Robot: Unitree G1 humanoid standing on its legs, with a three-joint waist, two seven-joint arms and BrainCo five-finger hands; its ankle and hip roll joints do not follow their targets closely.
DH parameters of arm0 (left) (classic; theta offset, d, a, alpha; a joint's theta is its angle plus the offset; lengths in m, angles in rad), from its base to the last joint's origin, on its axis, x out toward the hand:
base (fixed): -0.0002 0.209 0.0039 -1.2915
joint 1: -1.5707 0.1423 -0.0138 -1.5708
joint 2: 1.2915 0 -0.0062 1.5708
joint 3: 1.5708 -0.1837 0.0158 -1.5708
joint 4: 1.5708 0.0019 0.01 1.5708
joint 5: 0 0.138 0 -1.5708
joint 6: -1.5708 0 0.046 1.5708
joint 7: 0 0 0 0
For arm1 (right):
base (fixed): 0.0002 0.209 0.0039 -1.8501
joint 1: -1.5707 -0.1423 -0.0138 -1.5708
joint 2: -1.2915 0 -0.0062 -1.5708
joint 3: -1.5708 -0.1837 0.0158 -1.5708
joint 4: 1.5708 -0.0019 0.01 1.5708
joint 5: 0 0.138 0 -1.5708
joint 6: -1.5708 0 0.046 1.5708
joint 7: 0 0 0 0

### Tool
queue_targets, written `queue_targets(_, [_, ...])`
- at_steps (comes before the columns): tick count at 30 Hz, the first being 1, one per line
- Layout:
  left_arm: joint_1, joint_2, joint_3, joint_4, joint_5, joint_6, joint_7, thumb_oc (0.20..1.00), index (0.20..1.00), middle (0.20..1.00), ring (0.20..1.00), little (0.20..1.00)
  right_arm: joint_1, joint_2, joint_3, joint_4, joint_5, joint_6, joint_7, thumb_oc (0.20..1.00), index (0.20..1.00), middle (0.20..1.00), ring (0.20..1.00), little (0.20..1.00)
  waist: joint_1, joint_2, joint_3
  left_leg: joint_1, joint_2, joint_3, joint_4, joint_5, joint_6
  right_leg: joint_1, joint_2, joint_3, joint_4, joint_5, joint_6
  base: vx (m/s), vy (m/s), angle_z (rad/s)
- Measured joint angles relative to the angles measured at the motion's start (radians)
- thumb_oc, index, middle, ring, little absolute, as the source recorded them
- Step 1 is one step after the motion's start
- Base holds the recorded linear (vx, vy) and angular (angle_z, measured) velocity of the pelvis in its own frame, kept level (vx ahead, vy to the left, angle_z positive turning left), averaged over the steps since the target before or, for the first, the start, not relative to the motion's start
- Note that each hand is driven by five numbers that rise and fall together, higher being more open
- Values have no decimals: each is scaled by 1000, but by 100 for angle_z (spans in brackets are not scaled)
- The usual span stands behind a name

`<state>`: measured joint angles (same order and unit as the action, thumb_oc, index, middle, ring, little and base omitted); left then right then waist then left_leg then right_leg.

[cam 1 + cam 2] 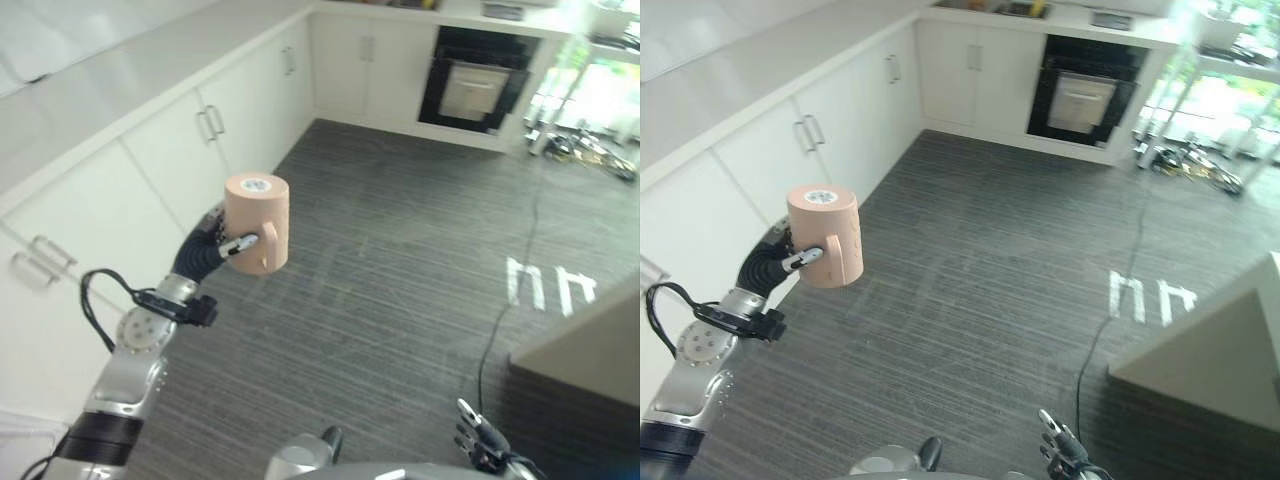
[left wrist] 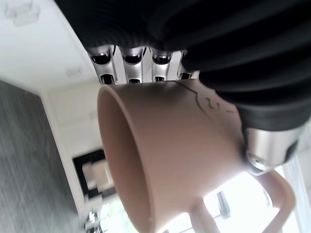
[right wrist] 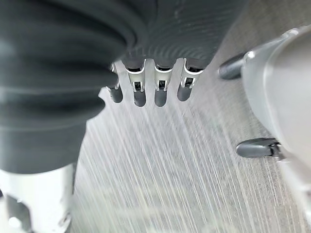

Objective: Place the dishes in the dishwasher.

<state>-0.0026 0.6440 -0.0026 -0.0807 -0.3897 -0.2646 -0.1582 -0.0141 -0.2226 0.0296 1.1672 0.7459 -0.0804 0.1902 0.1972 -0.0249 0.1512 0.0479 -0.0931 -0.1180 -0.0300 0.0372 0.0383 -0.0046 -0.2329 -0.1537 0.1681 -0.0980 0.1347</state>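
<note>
Left arm raised and bent at the elbow, left hand (image 1: 208, 250) lifted, fingers (image 2: 131, 65) wrapped over the mug (image 1: 258, 224), thumb pressed on its side by the handle. Right hand (image 1: 478, 437) hanging low at the side, fingers (image 3: 161, 90) loose and holding nothing.

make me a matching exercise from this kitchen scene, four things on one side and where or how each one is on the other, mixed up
Things:
1. peach ceramic mug
2. black built-in oven
3. right hand
4. white cabinet doors with metal handles

Places or states:
A. low at the robot's right side, fingers relaxed, holding nothing
B. set in the far wall of units
C. held upside down in the left hand
D. along the robot's left side

Pairs: 1-C, 2-B, 3-A, 4-D
</note>
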Motion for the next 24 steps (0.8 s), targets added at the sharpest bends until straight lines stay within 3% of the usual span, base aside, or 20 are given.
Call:
queue_targets(1, [1, -7, 4, -2, 0, 2, 6, 200, 200, 200, 200, 200, -36, 13, 0, 10, -1, 5, 3, 1000, 1000, 1000, 1000, 1000, 32, 13, -1, 44, 31, 61, -27, -4, 2, 58, 4, -46, -97, 39, -1, 42, -119, -98])
queue_targets(2, [0, -7, 5, -2, 1, 8, 9, 200, 200, 200, 200, 200, -39, 25, 1, 11, -1, 6, 5, 1000, 1000, 1000, 1000, 1000, 31, 5, -4, 60, 37, 82, -32, -11, -7, 77, 1, -55, -126, 70, 2, 29, -113, -116])
queue_targets(4, [-4, -20, -5, -6, 19, 28, 8, 200, 200, 200, 200, 200, -20, 38, 2, 21, 1, 7, 6, 1000, 1000, 1000, 1000, 1000, -10, -17, -17, 81, 48, 95, -39, -20, -20, 138, 20, -57, -215, 135, 27, 9, -104, -39])
queue_targets(5, [-3, -26, -12, -17, 20, 30, 6, 200, 200, 200, 200, 200, -9, 33, 2, 25, 2, 7, 6, 1000, 1000, 1000, 1000, 1000, -27, -18, -18, 82, 57, 96, -41, -25, -27, 154, 34, -62, -250, 146, 23, -2, -85, -5])
queue_targets(9, [-3, -45, -17, -36, 61, 32, 7, 200, 200, 200, 200, 200, 71, -6, 1, 42, 63, 69, 47, 1000, 1000, 1000, 1000, 1000, -67, 27, -21, 95, 112, 102, -53, -23, -52, 164, 84, -74, -262, 139, 0, 2, -81, -3])
queue_targets(12, [-3, -49, -17, -35, 80, 43, 8, 200, 200, 200, 200, 200, 88, -27, 0, 52, 128, 112, 131, 1000, 1000, 1000, 1000, 1000, -80, 57, -35, 94, 142, 103, -53, -23, -77, 161, 114, -73, -262, 136, -25, 10, -37, -2])
queue_targets(18, [-2, -87, -40, -35, 105, 43, -6, 200, 200, 200, 200, 200, 88, -60, 1, 50, 117, 118, 215, 1000, 1000, 1000, 1000, 1000, -100, 109, -72, 94, 163, 120, -54, -16, -88, 153, 135, -51, -262, 143, -51, 23, 6, -1])
queue_targets(21, [-15, -122, -38, -35, 61, 23, 95, 200, 200, 200, 200, 200, 107, -57, 1, 62, 9, 144, 214, 1000, 1000, 1000, 1000, 1000, -123, 105, -73, 112, 159, 119, -58, -17, -88, 175, 138, -48, -261, 143, -50, 0, 0, 0])
queue_targets(24, [-29, -130, -37, -35, 56, 13, 117, 200, 200, 200, 200, 200, 121, -59, 0, 59, 0, 136, 211, 1000, 1000, 1000, 1000, 1000, -148, 97, -82, 113, 158, 122, -60, -19, -86, 175, 138, -45, -261, 142, -50, 11, -16, -2])
